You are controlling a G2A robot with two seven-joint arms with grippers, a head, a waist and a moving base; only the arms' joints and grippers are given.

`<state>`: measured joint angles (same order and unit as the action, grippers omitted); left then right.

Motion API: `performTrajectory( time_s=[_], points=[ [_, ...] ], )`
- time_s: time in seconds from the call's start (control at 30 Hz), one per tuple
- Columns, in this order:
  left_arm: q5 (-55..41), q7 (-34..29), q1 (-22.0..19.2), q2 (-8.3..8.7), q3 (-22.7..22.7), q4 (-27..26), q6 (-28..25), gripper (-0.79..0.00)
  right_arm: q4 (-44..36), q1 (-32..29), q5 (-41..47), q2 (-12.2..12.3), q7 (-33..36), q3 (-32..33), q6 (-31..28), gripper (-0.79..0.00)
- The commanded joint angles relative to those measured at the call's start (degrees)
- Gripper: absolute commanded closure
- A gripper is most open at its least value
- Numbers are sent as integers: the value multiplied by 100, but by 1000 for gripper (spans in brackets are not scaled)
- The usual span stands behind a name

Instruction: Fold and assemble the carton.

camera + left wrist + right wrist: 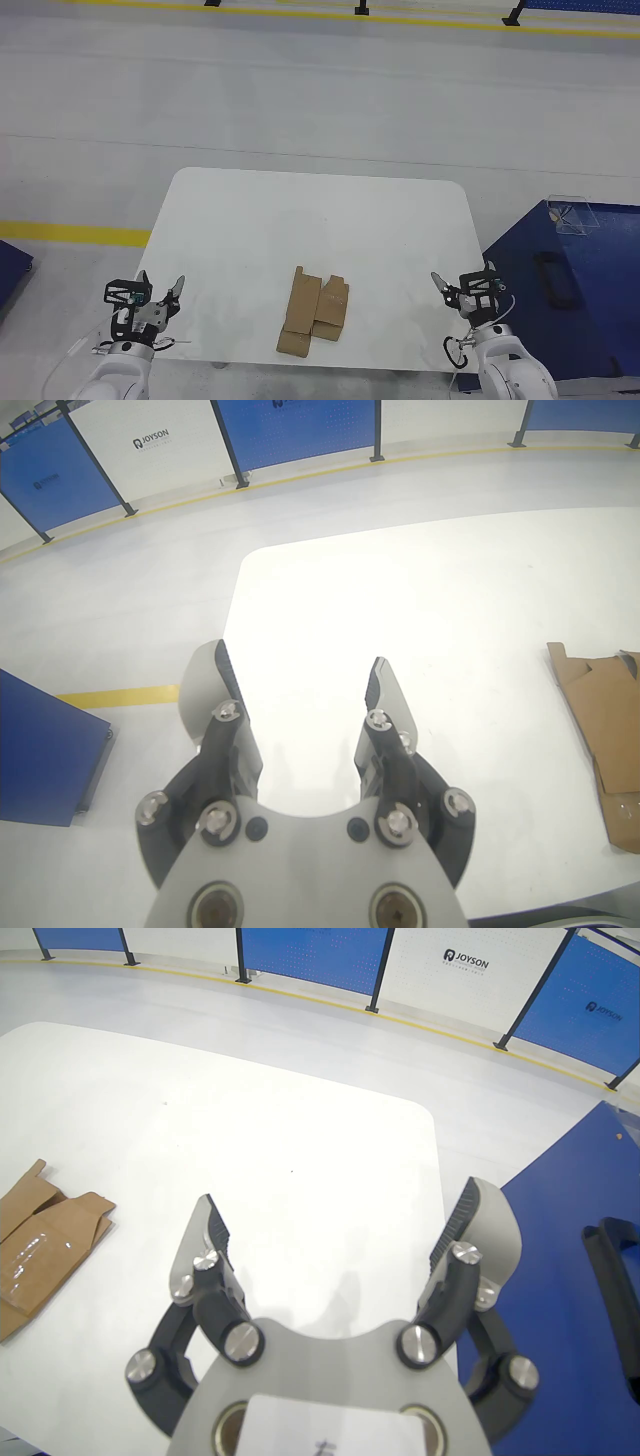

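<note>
Jaws stand open and empty on the left gripper (300,655) and right gripper (339,1190), held at the near corners of the table (300,210), flanking the flat carton (315,310) by its near edge, likely for two-sided access.

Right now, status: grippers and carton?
Left gripper open, empty. Right gripper open, empty. Carton flat on table, between them, untouched. No obstruction seen.

The left gripper (300,662) hangs with its jaws spread wide over the edge of the white table (400,575), and the flattened brown carton (602,720) lies well apart from it
</note>
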<state>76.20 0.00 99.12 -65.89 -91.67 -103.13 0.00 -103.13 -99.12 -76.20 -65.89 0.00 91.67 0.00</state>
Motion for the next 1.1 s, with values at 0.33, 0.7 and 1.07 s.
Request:
performTrajectory(
  time_s=[0.33,0.7,1.07],
  points=[
    [0,0,0,0,0,0,0,-470,0,0,0,0,0,0,0,-784],
    [0,0,0,0,0,0,0,-785,1007,586,5845,262,3585,450,-4329,-785],
    [0,0,0,0,0,0,0,-785,3905,3452,10846,398,8800,-1413,-1582,-785]
  ],
)
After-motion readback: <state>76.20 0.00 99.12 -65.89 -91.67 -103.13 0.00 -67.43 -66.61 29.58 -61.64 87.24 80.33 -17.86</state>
